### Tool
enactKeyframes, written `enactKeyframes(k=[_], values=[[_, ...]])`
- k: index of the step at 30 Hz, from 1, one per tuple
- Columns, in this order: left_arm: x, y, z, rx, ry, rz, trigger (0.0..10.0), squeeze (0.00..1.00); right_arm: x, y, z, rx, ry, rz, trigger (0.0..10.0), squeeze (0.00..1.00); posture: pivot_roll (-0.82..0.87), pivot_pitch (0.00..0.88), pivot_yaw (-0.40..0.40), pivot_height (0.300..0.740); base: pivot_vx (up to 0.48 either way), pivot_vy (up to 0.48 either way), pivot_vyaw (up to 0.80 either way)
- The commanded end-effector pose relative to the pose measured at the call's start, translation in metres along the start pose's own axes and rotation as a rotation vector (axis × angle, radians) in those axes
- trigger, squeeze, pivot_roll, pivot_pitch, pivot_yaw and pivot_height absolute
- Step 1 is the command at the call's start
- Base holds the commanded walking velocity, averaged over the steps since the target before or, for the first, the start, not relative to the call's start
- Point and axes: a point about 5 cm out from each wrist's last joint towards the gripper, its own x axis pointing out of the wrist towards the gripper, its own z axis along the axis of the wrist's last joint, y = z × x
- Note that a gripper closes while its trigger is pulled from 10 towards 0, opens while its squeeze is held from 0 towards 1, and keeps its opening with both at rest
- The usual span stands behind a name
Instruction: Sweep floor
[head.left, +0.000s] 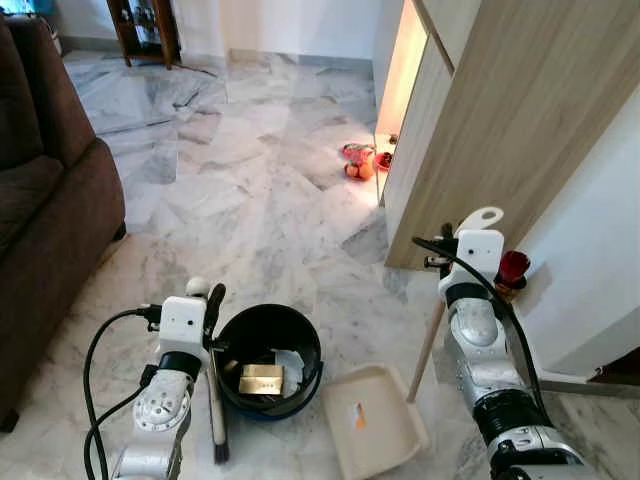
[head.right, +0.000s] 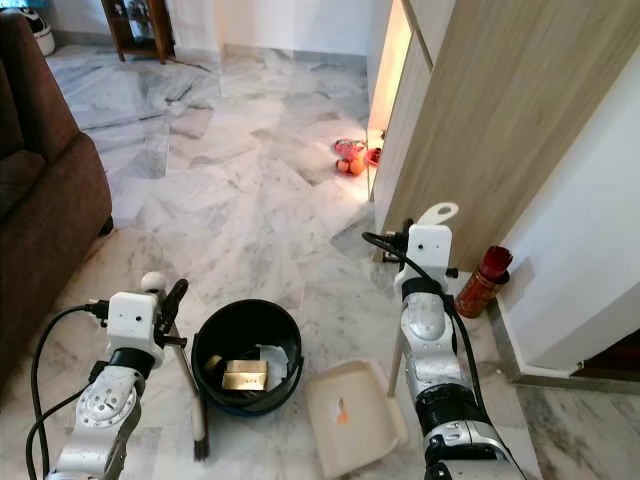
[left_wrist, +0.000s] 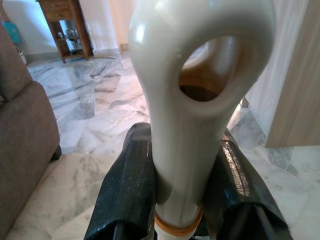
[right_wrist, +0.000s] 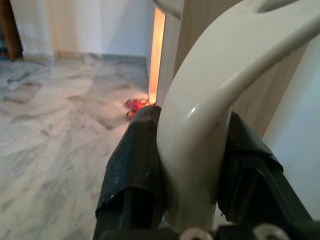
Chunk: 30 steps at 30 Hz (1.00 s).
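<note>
- Left gripper (left_wrist: 179, 200): fingers clamped on cream broom handle (left_wrist: 195, 100); bristle end on marble floor (head.left: 250, 190) beside black bucket (head.left: 268, 372).
- Right gripper (right_wrist: 192, 175): fingers closed round cream dustpan handle (right_wrist: 200, 125); dustpan (head.left: 373, 418) rests on floor just right of bucket.
- Farther: brown sofa (head.left: 45, 210) left; red-orange toys (head.left: 360, 160) by the wooden panel.

Cream dustpan (head.left: 375, 421) flat on marble floor (head.left: 240, 190), handle upright; slim black-bristled broom (head.left: 217, 405) upright beside black bin (head.left: 268, 360).
</note>
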Motion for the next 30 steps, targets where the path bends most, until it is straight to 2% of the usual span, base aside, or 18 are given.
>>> enactKeyframes(k=[1, 15, 30], values=[[0.001, -0.003, 0.008, -0.004, -0.049, -0.013, 10.0, 0.00, 0.002, -0.003, 0.003, 0.013, -0.018, -0.010, 10.0, 0.00, 0.05, 0.031, -0.088, 0.740, 0.000, 0.000, 0.00], [-0.004, -0.007, 0.008, -0.038, -0.049, -0.037, 10.0, 0.00, 0.001, -0.002, -0.003, 0.030, -0.031, 0.006, 10.0, 0.00, 0.05, 0.062, -0.095, 0.740, 0.000, 0.000, 0.00], [-0.003, -0.005, 0.010, -0.039, -0.049, -0.047, 10.0, 0.00, -0.002, 0.002, -0.010, 0.048, -0.010, 0.012, 10.0, 0.00, 0.06, 0.080, -0.084, 0.740, 0.000, 0.000, 0.00]])
